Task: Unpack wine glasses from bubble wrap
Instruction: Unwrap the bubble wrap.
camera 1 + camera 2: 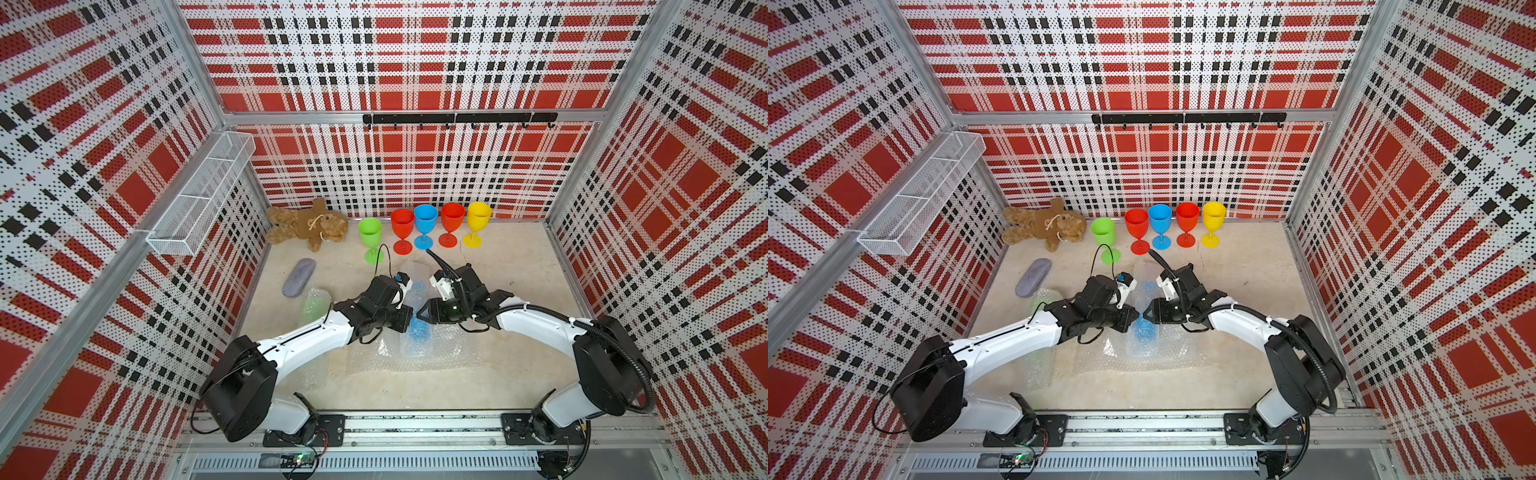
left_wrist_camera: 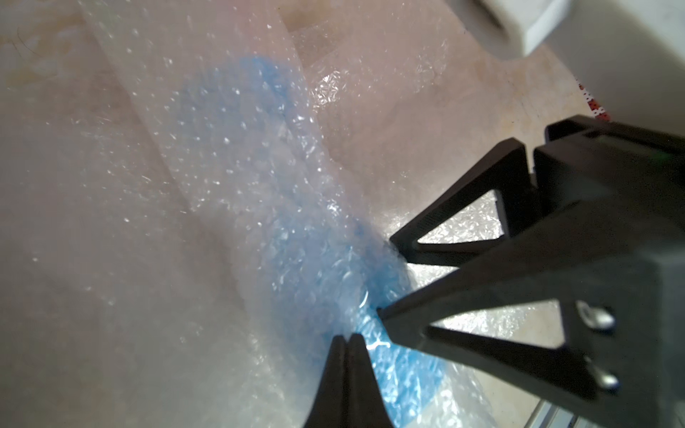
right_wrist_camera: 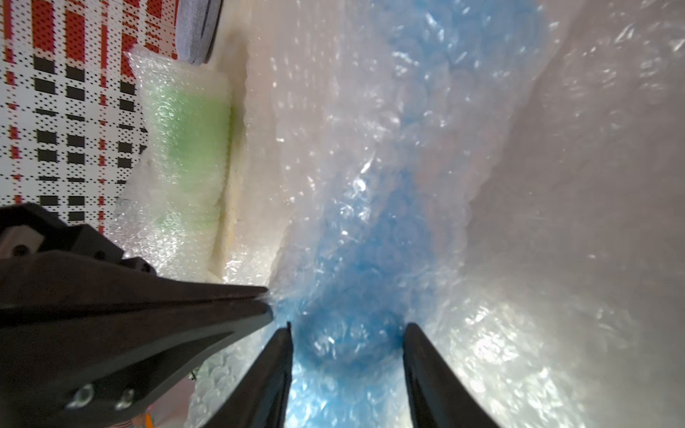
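Because bubble wrap (image 1: 415,359) swathes it, the blue wine glass (image 1: 417,330) blurs.

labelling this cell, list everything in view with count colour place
bare glasses: five, upright row at the back: green glass, red glass, blue glass, red glass, yellow glass
wrapped glasses: two, wrapped blue glass at centre, wrapped green glass to its left
loose bubble wrap: count unclear, clear, front of table
teddy bear: one, brown, back left
pouch: one, grey, left side
wire basket: one, white, left wall
hook rail: one, black, back wall
left pincer: shut, tips at the wrapped blue glass
right pincer: gripping the wrapped blue glass
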`<control>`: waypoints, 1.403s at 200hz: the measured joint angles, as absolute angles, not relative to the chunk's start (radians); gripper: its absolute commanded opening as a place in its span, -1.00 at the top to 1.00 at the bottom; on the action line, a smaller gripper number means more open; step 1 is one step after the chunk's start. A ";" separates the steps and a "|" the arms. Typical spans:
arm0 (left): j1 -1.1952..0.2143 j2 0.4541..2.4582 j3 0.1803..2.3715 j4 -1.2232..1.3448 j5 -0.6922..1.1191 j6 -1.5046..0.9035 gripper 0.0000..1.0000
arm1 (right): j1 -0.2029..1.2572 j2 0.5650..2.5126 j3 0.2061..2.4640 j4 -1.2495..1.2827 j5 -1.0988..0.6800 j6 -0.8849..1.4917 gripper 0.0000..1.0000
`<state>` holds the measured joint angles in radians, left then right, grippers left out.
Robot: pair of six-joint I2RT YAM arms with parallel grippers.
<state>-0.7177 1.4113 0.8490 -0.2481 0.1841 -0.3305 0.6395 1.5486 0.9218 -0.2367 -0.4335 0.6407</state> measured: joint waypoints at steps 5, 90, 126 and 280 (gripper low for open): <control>-0.717 1.409 0.844 -0.243 0.184 -0.332 1.00 | 0.641 1.550 0.925 -0.241 -0.428 0.637 0.18; -0.700 1.378 0.808 -0.215 0.184 -0.340 1.00 | 0.651 1.560 0.957 -0.262 -0.371 0.608 1.00; -0.686 1.346 0.785 -0.202 0.179 -0.341 1.00 | 0.651 1.559 0.959 -0.264 -0.361 0.608 1.00; -0.622 1.255 0.729 -0.218 0.152 -0.339 1.00 | 0.641 1.509 0.899 -0.214 -0.361 0.608 1.00</control>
